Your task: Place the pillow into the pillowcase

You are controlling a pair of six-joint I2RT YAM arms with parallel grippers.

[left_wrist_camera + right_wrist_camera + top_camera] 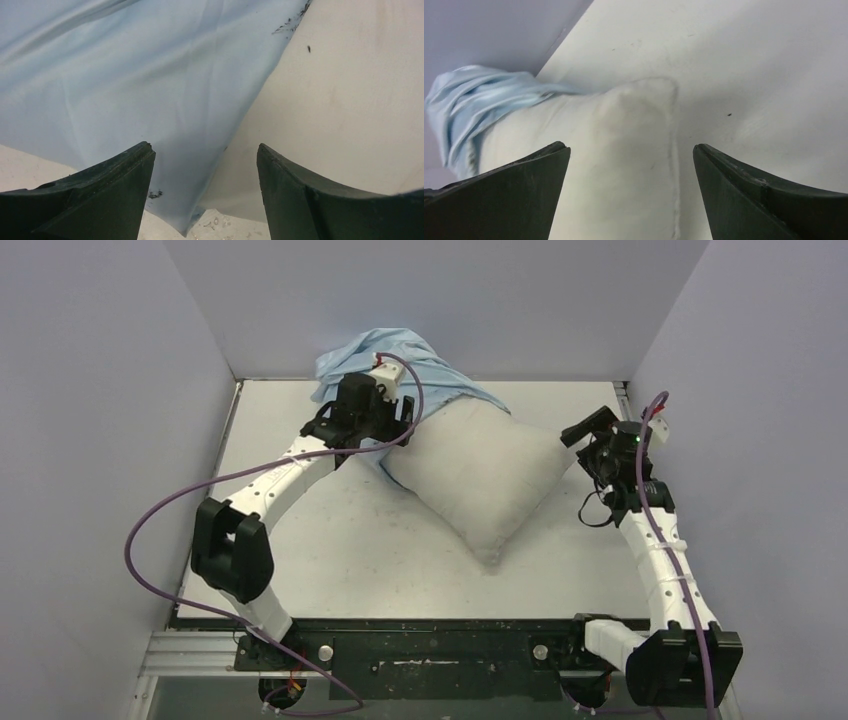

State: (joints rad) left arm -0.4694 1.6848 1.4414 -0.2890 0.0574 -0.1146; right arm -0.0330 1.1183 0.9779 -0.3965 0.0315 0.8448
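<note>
Near corner: the pillow [480,475] lies on the table [330,550] in the middle of the top view, one bare corner pointing toward the arm bases at the bottom of the frame.
Long axis: it runs on a diagonal from lower right to upper left of the top view. Only the far end looks covered, as far as I can tell.
Right claw: the right gripper [588,455] hangs at centre right of the top view, just beside the pillow's right-hand corner. In its wrist view the right gripper [631,147] has its jaws spread wide with that corner framed between them, and it pinches nothing.
Left claw: the left gripper [390,430] sits at upper centre-left, on the pillow's far left edge. Its wrist view shows the left gripper [205,150] with jaws apart. The blue hem and the off-white cushion meet in the gap between them, and I see no cloth nipped.
Far end: the pillowcase [385,350] is bunched against the back wall at top centre, its mouth over the pillow's far corner.
What the move turns on: the hem lies straight ahead of the left claw, so that arm is nearer the case. My guess is that the cloth must travel down the diagonal toward the bare corner.
Risk: a loose bunch may slip off.
</note>
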